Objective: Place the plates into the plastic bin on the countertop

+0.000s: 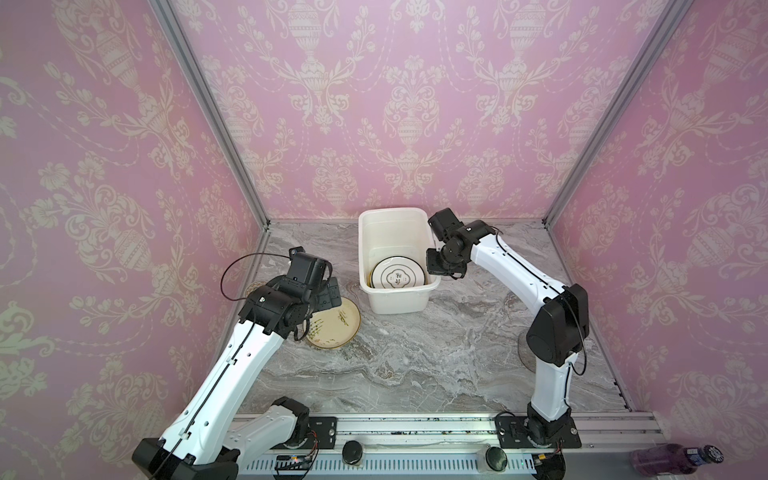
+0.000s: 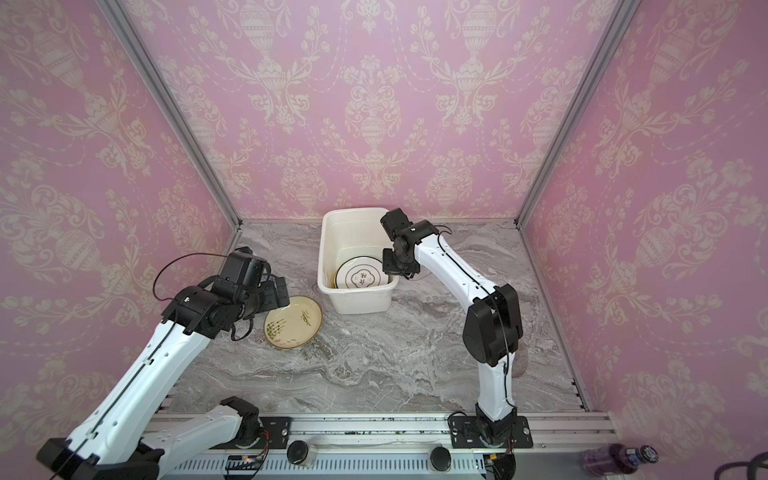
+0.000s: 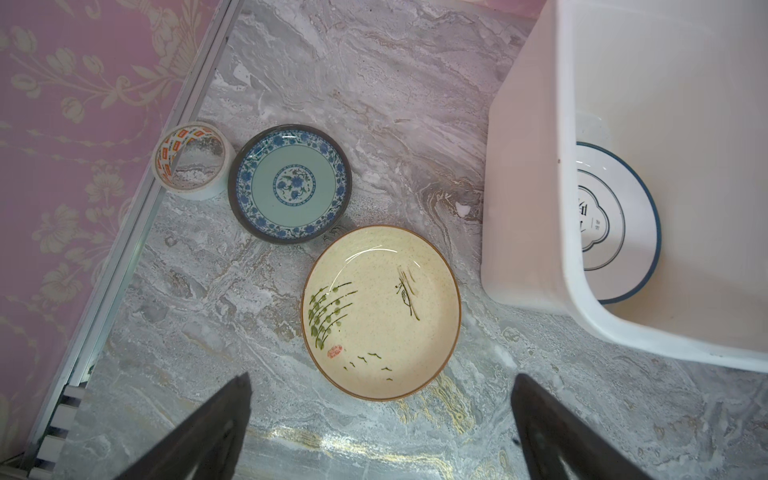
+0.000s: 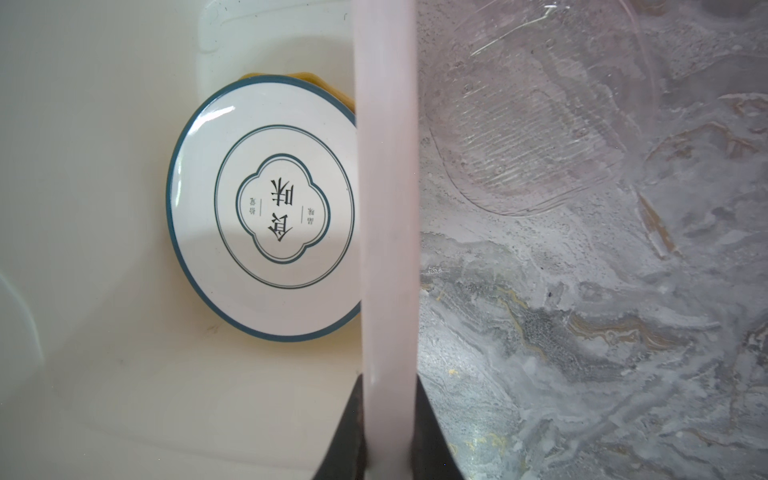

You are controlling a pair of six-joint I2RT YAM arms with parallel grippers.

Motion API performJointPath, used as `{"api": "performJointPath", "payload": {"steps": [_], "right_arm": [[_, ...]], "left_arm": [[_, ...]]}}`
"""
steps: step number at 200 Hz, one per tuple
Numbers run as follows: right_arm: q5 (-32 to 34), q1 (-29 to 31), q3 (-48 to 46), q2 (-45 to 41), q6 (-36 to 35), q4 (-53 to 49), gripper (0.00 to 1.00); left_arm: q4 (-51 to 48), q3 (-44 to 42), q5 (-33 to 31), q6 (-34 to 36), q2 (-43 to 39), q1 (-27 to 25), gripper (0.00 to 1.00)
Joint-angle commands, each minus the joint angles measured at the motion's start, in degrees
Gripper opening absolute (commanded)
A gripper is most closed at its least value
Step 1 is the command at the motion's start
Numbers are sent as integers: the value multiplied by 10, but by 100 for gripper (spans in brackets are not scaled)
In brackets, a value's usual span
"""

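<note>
A white plate [image 1: 398, 277] with a dark rim is seen inside the plastic bin [image 1: 392, 212], atop a yellow plate [image 4: 318, 82], at the far middle of the countertop [image 1: 436, 353]. The bin's right wall is pinched by the right gripper [image 4: 388, 390]. A clear glass plate [image 4: 540, 124] lies just right of the bin. To the bin's left, the cream plate [image 3: 381, 311] lies below the wide-spread left gripper [image 3: 381, 376]. The blue-patterned plate [image 3: 290, 183] and a tape roll [image 3: 192, 161] are found farther left.

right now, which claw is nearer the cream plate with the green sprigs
Left. The left claw hangs open high above the cream plate. The right claw is on the other side of the plastic bin, clamped on the rim away from the plate.
</note>
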Motion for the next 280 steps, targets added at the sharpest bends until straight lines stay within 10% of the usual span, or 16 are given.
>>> {"api": "performJointPath", "payload": {"steps": [1,65,132,164,194,251,280], "right_arm": [[27,-11,-9,-48,-11,-2,21],[-57,-12,-18,-134,-32,36,50],[-309,68,-141,-257,-61,149,53],[-287,151,-331,-330,115,395,54],[-119,215,-553,-397,329,722,57],[54,340,-617,-393,397,742,68],[65,342,-613,-360,461,715,80]], "left_arm": [[-30,-11,29,-27,7,17,99],[-48,-54,129,-67,28,102,99],[-5,-127,276,-46,54,202,99],[16,-122,267,19,71,236,99],[57,-93,306,118,107,262,99],[220,-107,351,180,133,264,99],[192,-78,273,133,181,265,99]]}}
